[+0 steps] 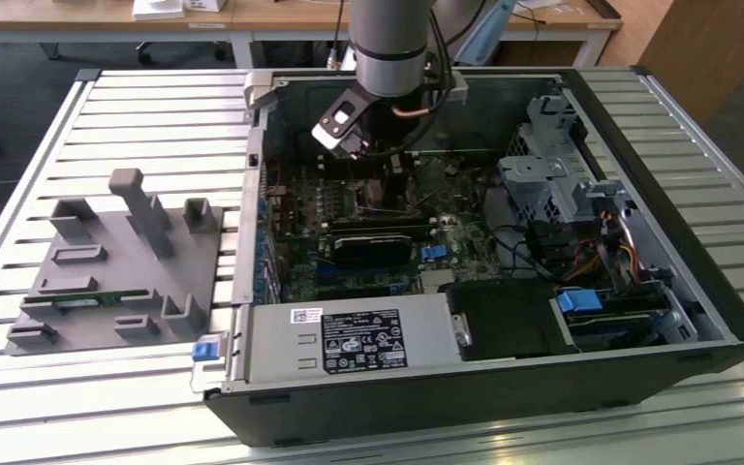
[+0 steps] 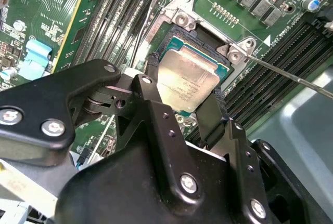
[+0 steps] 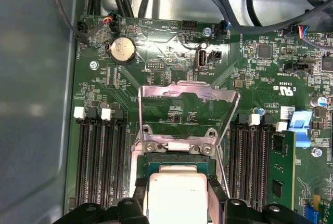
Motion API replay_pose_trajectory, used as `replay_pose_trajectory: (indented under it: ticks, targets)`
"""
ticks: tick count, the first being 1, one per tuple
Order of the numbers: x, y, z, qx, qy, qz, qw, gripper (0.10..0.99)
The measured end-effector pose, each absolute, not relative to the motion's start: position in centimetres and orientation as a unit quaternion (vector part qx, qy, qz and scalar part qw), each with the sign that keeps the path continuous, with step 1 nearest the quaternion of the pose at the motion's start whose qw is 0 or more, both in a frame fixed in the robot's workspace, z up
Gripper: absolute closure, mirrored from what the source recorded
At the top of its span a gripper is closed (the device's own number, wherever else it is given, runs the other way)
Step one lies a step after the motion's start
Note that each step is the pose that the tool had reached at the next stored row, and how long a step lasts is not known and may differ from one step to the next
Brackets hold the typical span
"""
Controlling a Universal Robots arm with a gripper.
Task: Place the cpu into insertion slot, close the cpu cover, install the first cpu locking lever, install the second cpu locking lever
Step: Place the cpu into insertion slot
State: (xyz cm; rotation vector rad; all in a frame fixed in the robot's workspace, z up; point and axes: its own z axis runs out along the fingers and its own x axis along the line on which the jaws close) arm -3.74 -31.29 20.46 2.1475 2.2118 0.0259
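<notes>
The cpu, a small square chip with a pale metal top, sits between my gripper's two black fingers, which press on its opposite edges. It lies level in or just over the insertion slot; I cannot tell whether it is seated. In the first wrist view the cpu lies just below the cpu cover, which stands raised on its hinge. A thin locking lever sticks out loose beside the socket. In the exterior view my gripper reaches down into the open computer case.
Memory slots run along both sides of the socket. A coin battery and cables lie beyond the cover. A power supply and drive cage crowd the case. A grey parts fixture stands on the slatted table.
</notes>
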Motion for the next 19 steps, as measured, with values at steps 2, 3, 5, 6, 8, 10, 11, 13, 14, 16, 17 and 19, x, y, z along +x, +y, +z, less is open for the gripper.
replay_pose_trajectory:
  ticks: [2, 3, 5, 6, 8, 10, 11, 13, 14, 16, 17, 19]
  targets:
    - [-3.74, -31.29, 20.43, 0.696, 0.717, 0.008, 0.029, 0.549]
    - [-3.74, -31.29, 20.41, 0.696, 0.717, 0.008, 0.029, 0.549]
    - [-3.74, -31.29, 20.38, 0.696, 0.717, 0.008, 0.029, 0.549]
    - [-3.74, -31.29, 20.34, 0.696, 0.717, 0.008, 0.029, 0.549]
    - [-3.74, -31.29, 20.32, 0.696, 0.717, 0.008, 0.029, 0.549]
    - [-3.73, -31.28, 20.28, 0.696, 0.717, 0.008, 0.029, 0.549]
    - [-3.73, -31.29, 20.26, 0.696, 0.717, 0.008, 0.029, 0.549]
    - [-3.73, -31.29, 20.21, 0.697, 0.717, 0.008, 0.03, 0.549]
    - [-3.73, -31.29, 20.17, 0.698, 0.716, 0.008, 0.03, 0.549]
    - [-3.73, -31.29, 20.11, 0.698, 0.715, 0.008, 0.03, 0.549]
    - [-3.73, -31.28, 20.06, 0.698, 0.715, 0.008, 0.03, 0.549]
    - [-3.73, -31.27, 19.98, 0.698, 0.715, 0.008, 0.03, 0.549]
